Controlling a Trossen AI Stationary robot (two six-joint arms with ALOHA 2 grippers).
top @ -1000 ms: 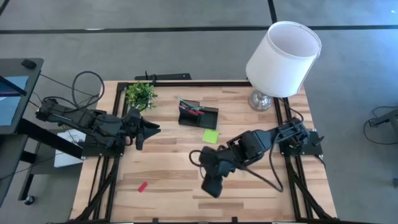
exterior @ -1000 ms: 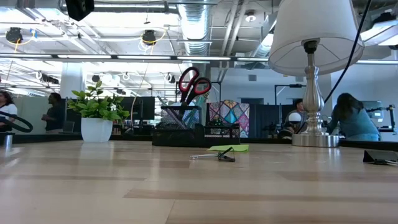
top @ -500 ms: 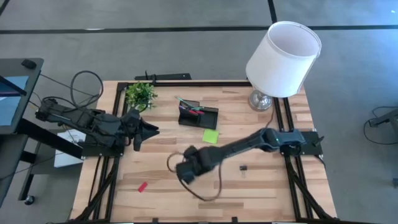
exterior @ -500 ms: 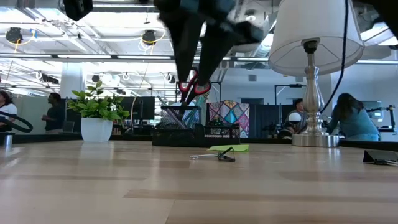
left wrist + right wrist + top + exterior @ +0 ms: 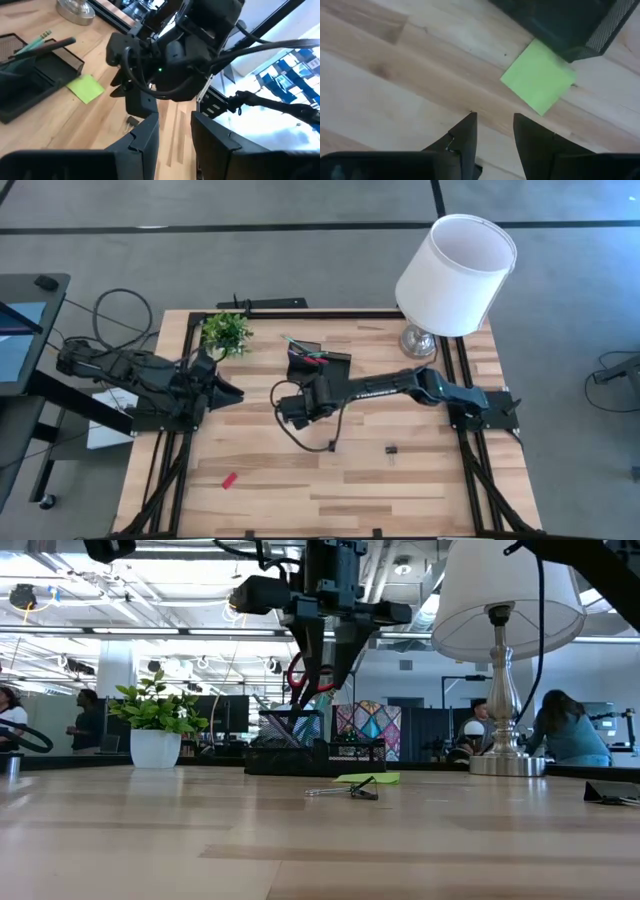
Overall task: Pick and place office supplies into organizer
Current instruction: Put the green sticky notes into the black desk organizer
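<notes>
While the right hand (image 5: 492, 132) hangs released and empty, the sticky-note pad (image 5: 538, 76) lies just ahead of it.

This is an open-plan office that doubles as a robotics lab. Beyond the wooden counter (image 5: 320, 840), the low view shows an exposed ceiling with silver ducts (image 5: 315, 580), hanging strip lights and dark monitors at distant desks. People (image 5: 567, 730) sit or stand at workstations in the background. On the counter stand a white-shaded lamp (image 5: 455, 265) and a small potted plant (image 5: 155, 730). Smooth grey floor surrounds the metal-framed counter, and cables (image 5: 125, 315) trail beside it.
</notes>
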